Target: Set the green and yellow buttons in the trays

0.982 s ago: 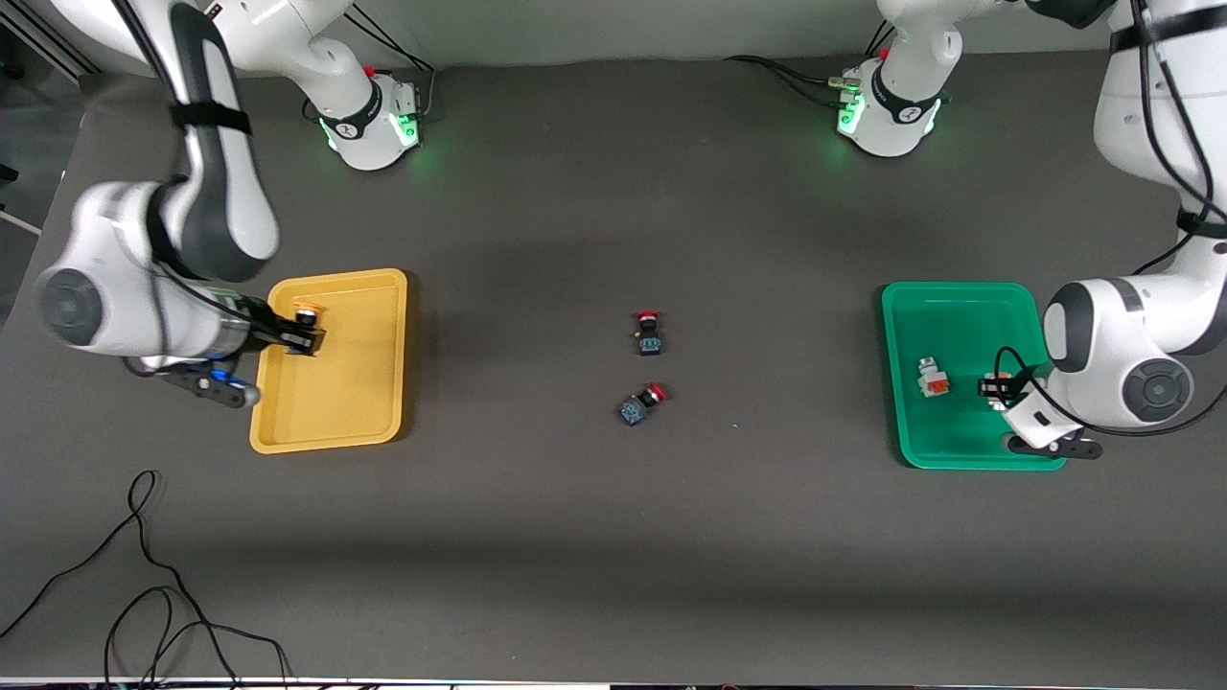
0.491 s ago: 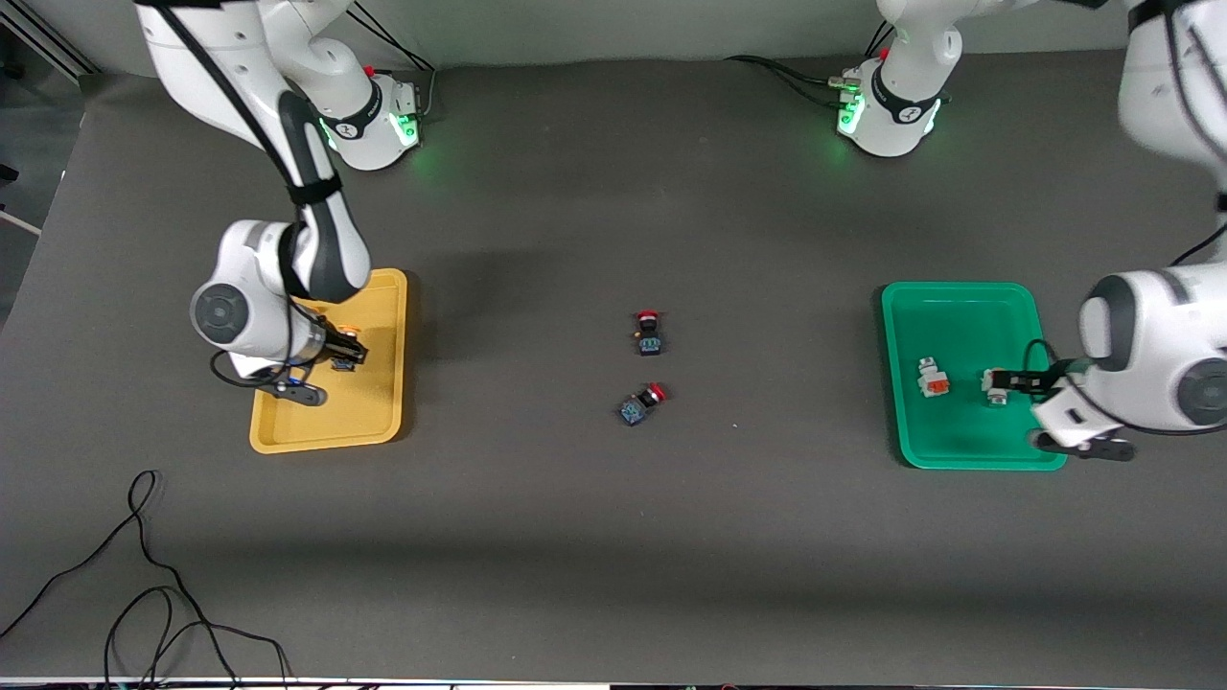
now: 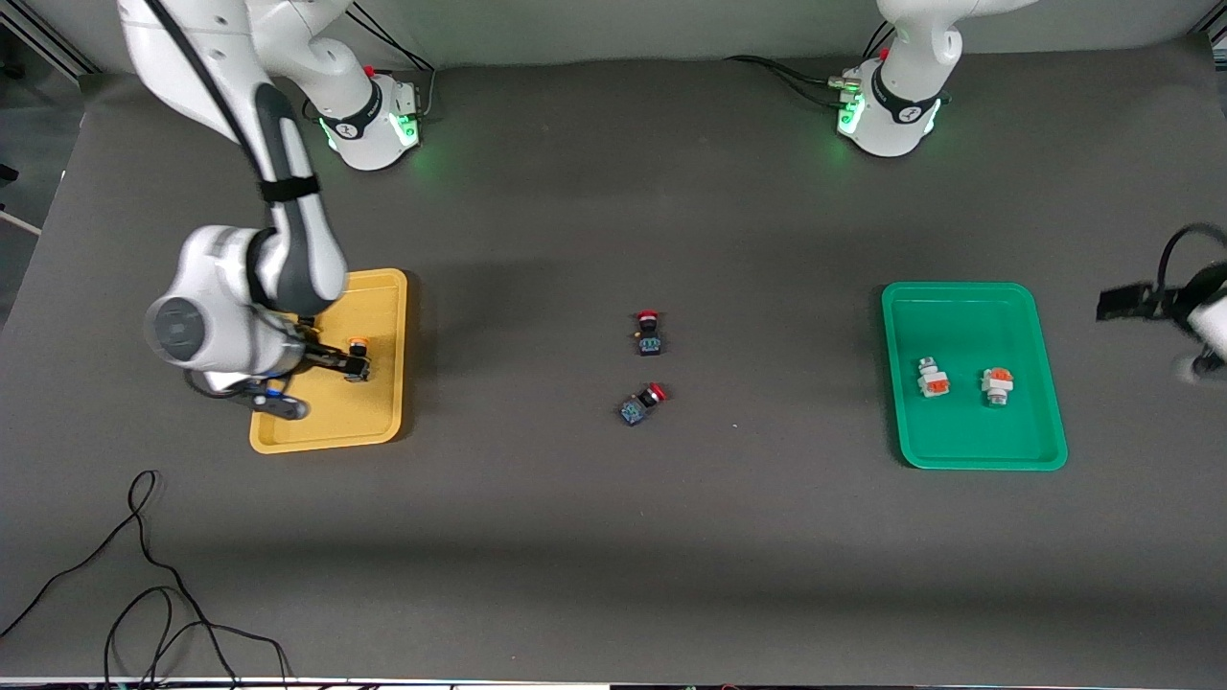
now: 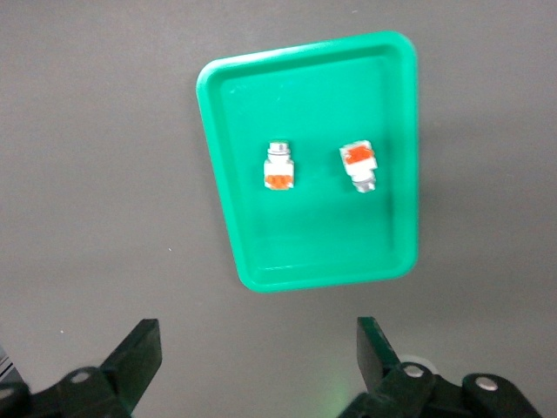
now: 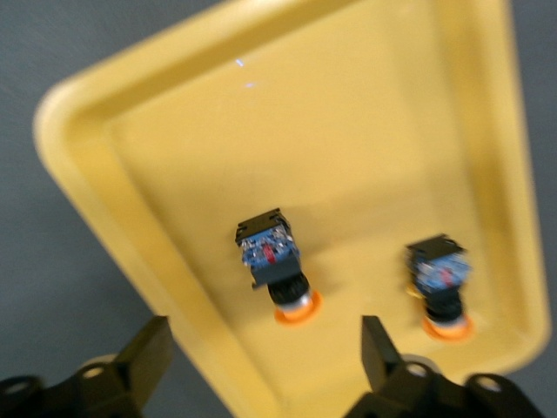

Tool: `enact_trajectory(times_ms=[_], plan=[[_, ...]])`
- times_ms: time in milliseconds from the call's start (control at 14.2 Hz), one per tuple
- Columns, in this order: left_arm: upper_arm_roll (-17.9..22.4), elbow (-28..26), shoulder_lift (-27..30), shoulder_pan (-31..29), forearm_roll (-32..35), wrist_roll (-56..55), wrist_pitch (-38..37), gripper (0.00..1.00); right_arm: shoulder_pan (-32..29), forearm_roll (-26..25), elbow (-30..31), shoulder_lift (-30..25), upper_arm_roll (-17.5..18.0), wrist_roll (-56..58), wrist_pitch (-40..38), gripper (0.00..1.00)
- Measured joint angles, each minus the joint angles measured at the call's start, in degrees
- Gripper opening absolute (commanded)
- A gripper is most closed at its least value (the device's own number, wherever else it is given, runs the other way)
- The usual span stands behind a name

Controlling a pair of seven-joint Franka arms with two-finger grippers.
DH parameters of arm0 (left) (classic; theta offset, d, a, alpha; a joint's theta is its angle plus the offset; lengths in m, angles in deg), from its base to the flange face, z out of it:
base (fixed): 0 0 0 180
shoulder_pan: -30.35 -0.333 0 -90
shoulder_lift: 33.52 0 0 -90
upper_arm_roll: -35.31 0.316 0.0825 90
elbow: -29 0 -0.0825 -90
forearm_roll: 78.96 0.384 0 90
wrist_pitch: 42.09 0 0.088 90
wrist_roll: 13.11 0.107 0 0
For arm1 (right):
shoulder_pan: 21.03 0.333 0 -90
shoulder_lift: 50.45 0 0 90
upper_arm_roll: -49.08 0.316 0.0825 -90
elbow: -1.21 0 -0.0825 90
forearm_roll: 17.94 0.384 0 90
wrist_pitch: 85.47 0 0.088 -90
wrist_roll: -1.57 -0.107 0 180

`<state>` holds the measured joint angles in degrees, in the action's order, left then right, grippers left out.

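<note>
- right gripper (image 3: 357, 365) over the yellow tray (image 3: 383, 422), jaws spread wide, holding nothing
- right wrist view: two yellow-capped buttons (image 5: 274, 268) (image 5: 440, 285) lie on their sides on the yellow tray (image 5: 365, 148) floor, below the gripper, side by side and apart, neither touching a finger
- in the front view only one of them shows, orange cap (image 3: 357, 341) just beside the right gripper; the other is hidden by the arm
- left gripper (image 3: 1123, 303) up in the air off the left arm's end of the green tray (image 3: 959, 455), over bare counter (image 3: 613, 556), jaws wide apart, empty
- left wrist view: green tray (image 4: 261, 131) lies well clear of the fingers (image 4: 135, 357), with two white-bodied buttons (image 4: 278, 167) (image 4: 359, 163) in it
- front view: those two (image 3: 932, 378) (image 3: 997, 385) sit near the tray's middle, side by side, not touching
- two red-capped switches (image 3: 649, 333) (image 3: 640, 404) on the counter midway between the trays, well apart from both grippers, one nearer the front camera than the other
- loose black cable (image 3: 144, 575) on the counter at the right arm's end, near the front edge
</note>
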<state>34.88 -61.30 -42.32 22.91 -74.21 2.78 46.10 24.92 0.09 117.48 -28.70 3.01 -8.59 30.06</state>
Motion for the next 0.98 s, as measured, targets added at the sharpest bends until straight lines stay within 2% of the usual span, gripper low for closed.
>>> enact_trajectory(times_ms=[211,351,561,772,912,982], plan=[[-0.84,-0.1,4.36,2.86,-1.36,-3.68,-1.86,1.0,-0.02,-0.22,-9.63,-4.63,-6.89,4.44,-13.25,1.0],[-1.15,-0.18,6.04,6.7,-1.61,-7.72,-3.11,1.0,-0.13,-2.73,-14.09,-8.62,-9.53,5.83,-17.7,1.0],[-1.2,-0.28,7.71,10.34,-2.47,-11.2,-3.95,1.0,0.02,-7.16,-15.96,-14.33,-9.71,5.89,-19.18,1.0],[-1.16,-0.37,8.43,10.74,-2.7,-11.79,-4.79,1.0,1.23,-9.96,-15.91,-16.65,-9.44,5.78,-20.26,1.0],[-1.1,-0.41,8.48,10.74,-2.8,-11.8,-5.09,1.0,0.58,-10.82,-15.91,-17.58,-7.41,5.7,-20.27,1.0],[-1.04,-0.44,8.48,10.74,-2.97,-11.81,-5.1,1.0,-1.7,-11.98,-15.9,-18.49,-4.38,5.61,-20.4,1.0]])
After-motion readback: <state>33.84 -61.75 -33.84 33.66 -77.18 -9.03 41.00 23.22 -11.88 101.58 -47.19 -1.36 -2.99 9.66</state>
